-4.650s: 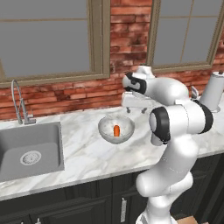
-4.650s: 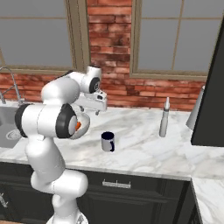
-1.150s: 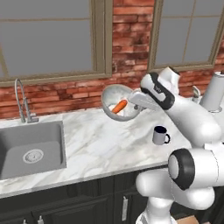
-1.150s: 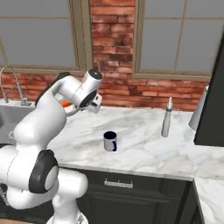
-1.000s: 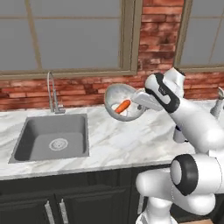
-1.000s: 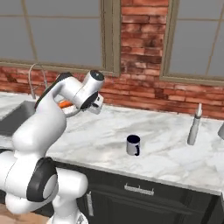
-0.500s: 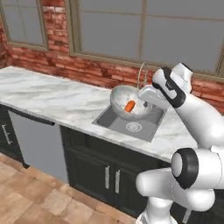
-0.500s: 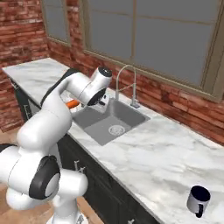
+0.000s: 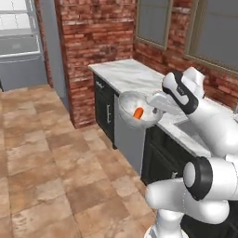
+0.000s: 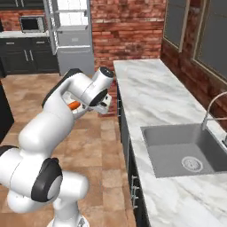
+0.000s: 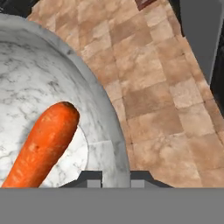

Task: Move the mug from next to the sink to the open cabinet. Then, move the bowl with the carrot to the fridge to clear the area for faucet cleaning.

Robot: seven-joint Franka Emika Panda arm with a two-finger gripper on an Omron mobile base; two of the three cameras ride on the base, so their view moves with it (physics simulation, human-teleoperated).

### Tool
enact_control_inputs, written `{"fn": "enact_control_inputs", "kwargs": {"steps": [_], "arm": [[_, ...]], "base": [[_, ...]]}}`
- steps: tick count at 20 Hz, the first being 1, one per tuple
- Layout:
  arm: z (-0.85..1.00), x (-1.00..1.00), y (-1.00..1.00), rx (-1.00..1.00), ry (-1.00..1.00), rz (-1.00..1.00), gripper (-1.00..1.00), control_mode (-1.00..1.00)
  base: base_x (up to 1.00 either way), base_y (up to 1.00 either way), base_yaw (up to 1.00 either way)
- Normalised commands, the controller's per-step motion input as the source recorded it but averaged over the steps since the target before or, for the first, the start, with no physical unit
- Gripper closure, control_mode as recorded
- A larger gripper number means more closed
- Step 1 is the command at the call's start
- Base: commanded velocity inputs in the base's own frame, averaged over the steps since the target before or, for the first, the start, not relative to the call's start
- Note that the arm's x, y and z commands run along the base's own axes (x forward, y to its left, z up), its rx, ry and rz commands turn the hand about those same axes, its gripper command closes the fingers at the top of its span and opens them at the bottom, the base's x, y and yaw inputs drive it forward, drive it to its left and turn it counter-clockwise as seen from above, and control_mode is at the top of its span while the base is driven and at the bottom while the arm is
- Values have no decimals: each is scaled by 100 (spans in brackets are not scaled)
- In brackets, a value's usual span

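The marbled bowl (image 9: 131, 107) hangs in the air over the tiled floor, just off the counter's end. My gripper (image 9: 156, 102) is shut on the bowl's rim (image 11: 117, 144), one finger on each side of the wall. The carrot (image 9: 138, 113) lies inside the bowl (image 11: 48, 92), and the same carrot (image 11: 42, 145) (image 10: 74, 105) is orange and stubby. The fridge (image 9: 21, 44) (image 10: 70, 31) stands open across the floor, its pale shelves showing. The sink (image 10: 184, 148) and faucet (image 10: 212, 105) are off to my right. The mug and the open cabinet are out of view.
A marble counter (image 10: 146, 88) (image 9: 132, 74) on dark base cabinets (image 9: 106, 111) runs along the brick wall. Brown tiled floor (image 9: 51, 153) lies between me and the fridge. A microwave (image 10: 33, 24) sits on a far counter.
The base has swung left, so the whole picture shifted from the sink toward the floor and fridge. The bowl with the carrot stays in my grip.
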Motion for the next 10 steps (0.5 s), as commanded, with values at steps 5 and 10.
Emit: {"fn": "enact_control_inputs", "kwargs": {"steps": [5,10], "arm": [[0,0,0,0,0,0,100,100],[0,0,0,0,0,0,100,100]], "base": [[38,39,64],[100,18,13]]}}
